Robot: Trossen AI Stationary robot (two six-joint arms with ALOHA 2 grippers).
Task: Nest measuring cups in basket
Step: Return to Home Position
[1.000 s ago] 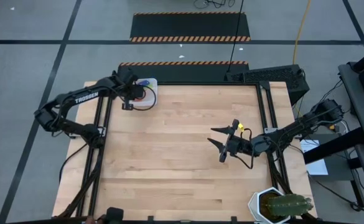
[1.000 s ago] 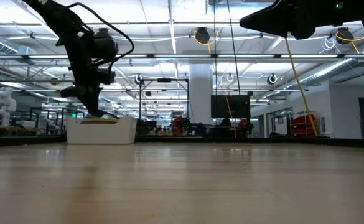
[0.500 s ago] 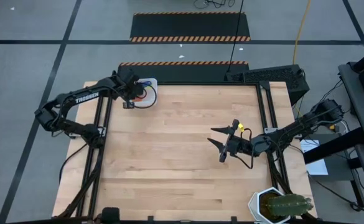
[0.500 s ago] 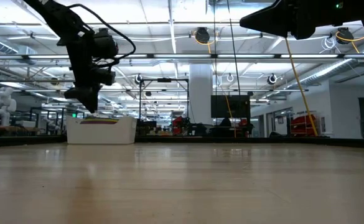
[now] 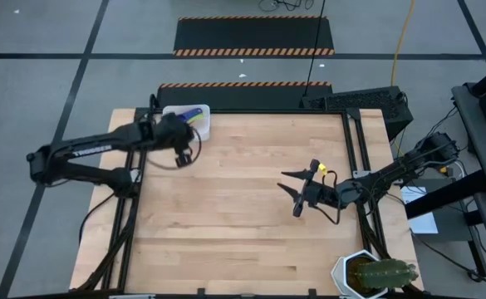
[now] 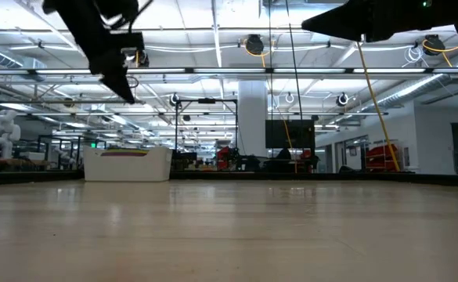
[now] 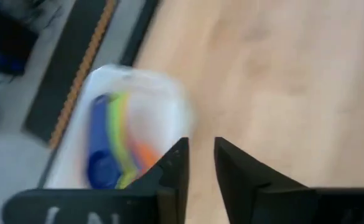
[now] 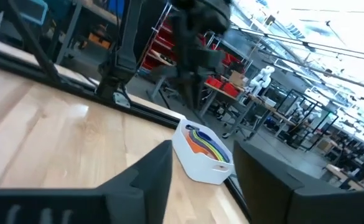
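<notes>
Measuring cups [image 5: 194, 115] lie nested in the basket [image 5: 174, 111]. Left claw [image 7: 200, 144], narrow and empty, hovers just beside the basket. Right claw [image 5: 293, 192] is partly open, well apart from it.

The white basket [image 5: 173, 113] sits upright at a corner of the table [image 5: 243, 224] on the left arm's side, with low walls and rounded corners. Inside it lie the measuring cups [image 7: 114, 134], nested in one stack — blue, green, yellow and orange show.

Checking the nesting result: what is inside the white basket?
Nested measuring cups lie in the basket; blue, green, yellow and orange edges show. Any cups underneath are covered, count unclear.
</notes>
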